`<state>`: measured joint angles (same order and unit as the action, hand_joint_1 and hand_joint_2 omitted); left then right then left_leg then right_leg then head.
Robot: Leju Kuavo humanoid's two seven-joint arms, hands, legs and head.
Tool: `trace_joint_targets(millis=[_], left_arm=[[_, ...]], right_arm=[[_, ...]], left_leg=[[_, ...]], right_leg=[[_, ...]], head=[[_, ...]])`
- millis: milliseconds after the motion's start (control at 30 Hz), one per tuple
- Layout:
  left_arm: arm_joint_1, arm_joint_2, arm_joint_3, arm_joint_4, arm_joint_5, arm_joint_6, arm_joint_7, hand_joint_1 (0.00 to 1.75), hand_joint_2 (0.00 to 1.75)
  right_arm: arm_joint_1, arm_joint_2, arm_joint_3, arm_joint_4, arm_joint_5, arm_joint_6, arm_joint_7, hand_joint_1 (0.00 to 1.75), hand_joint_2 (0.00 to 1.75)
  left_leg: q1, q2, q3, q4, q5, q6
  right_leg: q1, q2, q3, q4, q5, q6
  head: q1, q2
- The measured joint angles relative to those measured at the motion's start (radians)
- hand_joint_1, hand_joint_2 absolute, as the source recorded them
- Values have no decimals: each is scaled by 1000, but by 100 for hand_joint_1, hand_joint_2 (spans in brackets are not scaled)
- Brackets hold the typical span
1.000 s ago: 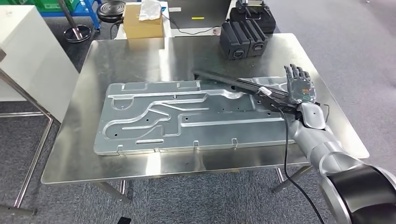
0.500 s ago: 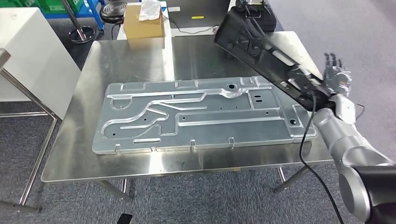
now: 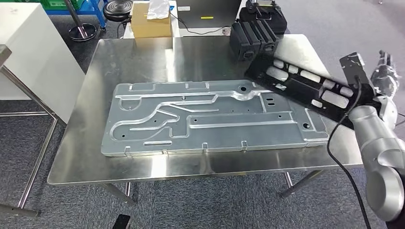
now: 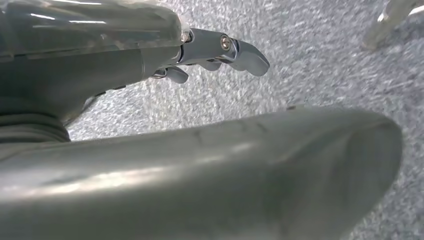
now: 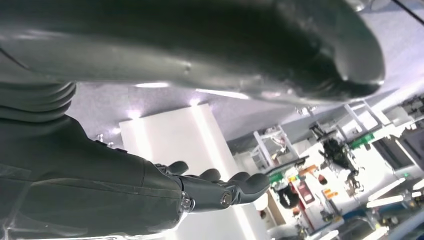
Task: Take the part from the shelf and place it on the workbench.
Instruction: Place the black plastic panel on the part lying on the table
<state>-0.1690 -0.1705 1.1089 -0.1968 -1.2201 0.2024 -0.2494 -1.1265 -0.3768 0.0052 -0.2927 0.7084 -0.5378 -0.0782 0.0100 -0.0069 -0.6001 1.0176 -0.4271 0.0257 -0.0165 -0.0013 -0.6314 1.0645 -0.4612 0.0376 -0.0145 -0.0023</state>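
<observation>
Black part held over the table's right edge.
The right hand (image 3: 384, 83) carries the long black part (image 3: 310, 88), its fingers pointing up to the right of it, above the large grey panel (image 3: 210, 117) on the steel table (image 3: 143, 57); the left hand (image 4: 220, 50) hangs over carpet, fingers loosely curled, empty.

The part (image 3: 305, 88) is showing matte black with pale cut-outs. The table (image 3: 143, 57) is showing bare brushed silver. The panel (image 3: 210, 117) on the table is showing dull grey. Behind the table, a box (image 3: 150, 26) is showing tan and cases (image 3: 253, 38) are showing black. The floor (image 3: 344, 33) is showing speckled grey.
</observation>
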Motion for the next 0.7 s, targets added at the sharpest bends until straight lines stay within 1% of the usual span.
trace_joint_targets(millis=[33,67,100,133,167,200,233,267,300,333,400,467,500,533,600,633,667,700], left_arm=[[-2,0,0,0,0,0,-2,0,0],[-4,0,0,0,0,0,-3,0,0],[-4,0,0,0,0,0,-4,0,0],[-4,1,0,0,0,0,-4,0,0],[-4,1,0,0,0,0,-4,0,0],[-4,1,0,0,0,0,-5,0,0],[-5,0,0,0,0,-1,-5,0,0],[-5,0,0,0,0,-1,-5,0,0],[-5,1,0,0,0,-1,-6,0,0],[-5,1,0,0,1,-2,-6,0,0],[-4,1,0,0,3,-2,-7,0,0],[-4,1,0,0,5,-2,-8,0,0],[-4,1,0,0,7,-3,-8,0,0],[-4,1,0,0,9,-3,-7,0,0],[-2,1,0,0,14,-4,-4,0,0],[0,1,0,0,15,-5,0,0,0],[2,1,0,0,16,-5,4,0,0],[3,1,0,0,17,-5,9,0,0]], right_arm=[[-1,-5,-7,0,0,0,-1,0,0],[-1,-9,-14,-1,-1,0,-1,0,0],[1,-13,-20,0,-1,2,-1,0,0],[4,-16,-25,0,-1,3,-1,0,0],[6,-18,-30,0,-1,4,-1,0,0],[8,-22,-34,0,-1,5,0,0,0],[8,-26,-37,0,-1,5,0,0,0],[7,-29,-41,-1,0,5,0,0,0],[6,-33,-45,-1,0,6,0,0,0],[6,-36,-49,-1,0,7,0,0,0],[9,-40,-56,-1,2,10,0,0,0],[11,-43,-62,-2,2,13,-3,0,0],[11,-44,-66,-3,2,14,-6,0,0],[12,-44,-70,-4,0,15,-11,0,0],[16,-44,-79,-4,-10,16,-25,0,0],[19,-44,-84,-4,-16,17,-34,0,0],[23,-44,-89,-5,-23,18,-44,0,0],[26,-44,-94,-6,-30,18,-56,0,0]], left_leg=[[1,0,1,-3,3,4],[0,0,0,-4,3,6],[-1,0,0,-4,4,6],[-1,0,-1,-3,3,6],[-2,0,-1,-2,3,6],[-2,0,0,-1,2,6],[-2,0,0,1,1,4],[-2,-1,0,3,0,2],[-4,-1,-1,5,-2,-1],[-5,-2,-3,5,-2,-5],[-8,-2,-4,3,-1,-15],[-8,-1,-7,11,-10,-26],[-8,0,-17,36,-29,-31],[-7,1,-38,84,-57,-34],[-6,1,-98,220,-122,-38],[-6,1,-123,274,-139,-39],[-6,1,-133,293,-136,-39],[-6,1,-124,272,-114,-38]], right_leg=[[-1,0,-22,50,-29,3],[-1,1,-53,116,-62,6],[-1,1,-84,181,-88,9],[-2,1,-105,224,-98,11],[-3,1,-110,232,-89,11],[-4,1,-94,197,-62,11],[-5,1,-61,129,-24,9],[-5,1,-25,57,3,6],[-2,1,2,0,23,2],[0,2,17,-35,31,-2],[4,3,18,-45,32,-11],[-1,2,20,-49,35,-22],[-4,2,21,-52,36,-28],[-6,1,22,-54,38,-33],[-4,0,22,-54,37,-39],[-4,0,22,-53,36,-39],[-3,0,22,-52,36,-39],[-3,1,22,-50,34,-39]], head=[[2,0],[3,0],[4,0],[4,0],[4,0],[4,0],[4,0],[4,0],[4,0],[3,0],[3,0],[2,0],[2,0],[1,0],[0,0],[0,0],[0,0],[0,0]])
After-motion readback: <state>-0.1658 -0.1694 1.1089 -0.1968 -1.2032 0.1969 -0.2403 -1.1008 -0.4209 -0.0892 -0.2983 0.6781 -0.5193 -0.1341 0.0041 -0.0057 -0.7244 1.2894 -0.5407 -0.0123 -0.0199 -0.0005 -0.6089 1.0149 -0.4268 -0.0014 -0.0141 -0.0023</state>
